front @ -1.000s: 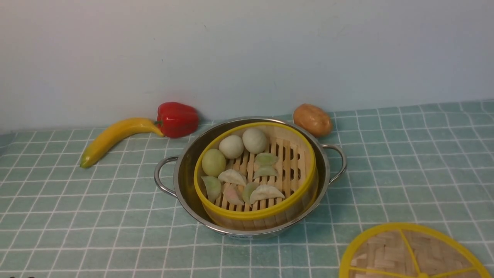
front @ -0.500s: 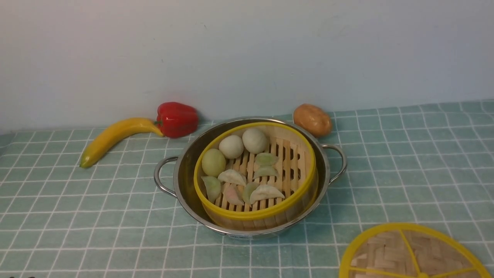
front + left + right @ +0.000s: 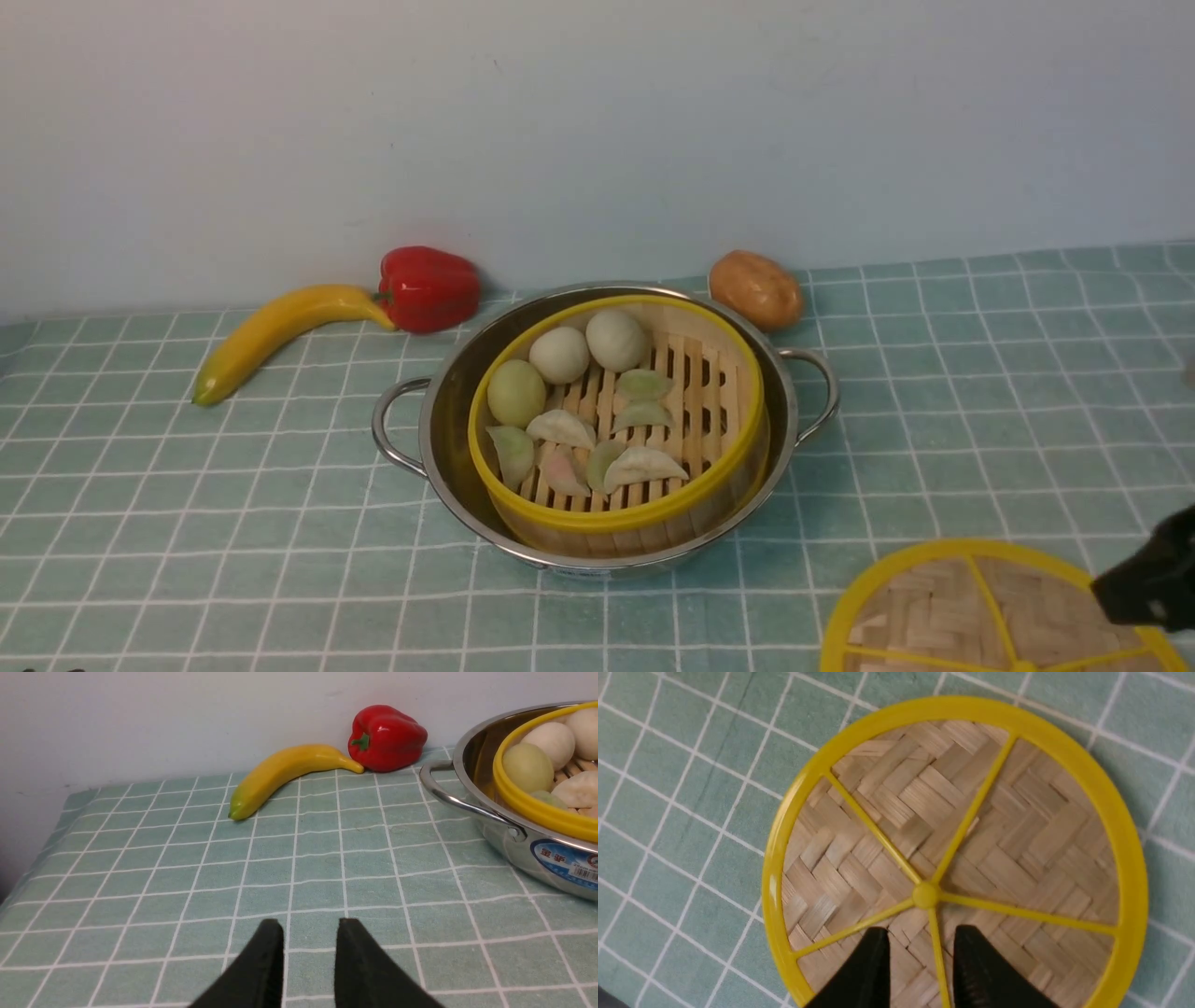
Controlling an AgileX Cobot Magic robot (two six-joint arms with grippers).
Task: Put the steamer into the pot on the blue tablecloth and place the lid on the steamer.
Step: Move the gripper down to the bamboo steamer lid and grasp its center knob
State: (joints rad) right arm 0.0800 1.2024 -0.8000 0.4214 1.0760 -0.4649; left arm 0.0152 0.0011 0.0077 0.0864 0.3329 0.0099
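The lid (image 3: 896,812) lies flat right under the right hand (image 3: 922,931), whose jaws sit a little apart, holding nothing, astride a yellow spoke. Looks light and stiff, slick rim; I'd pinch that spoke near the hub. The blue tablecloth (image 3: 187,513) is soft and could ruck. Steamer (image 3: 709,392) already sits in the pot (image 3: 448,411), ahead and left of that hand.

Under the black right gripper (image 3: 920,929), the lid (image 3: 971,802) has a pale brown herringbone weave, with yellow rim and spokes. The tablecloth (image 3: 691,788) around it is teal with a white grid. Ahead of the black left gripper (image 3: 309,921) are a yellow banana (image 3: 285,772), a red pepper (image 3: 387,737), a shiny silver pot (image 3: 446,420) and a yellow-rimmed steamer (image 3: 607,519).
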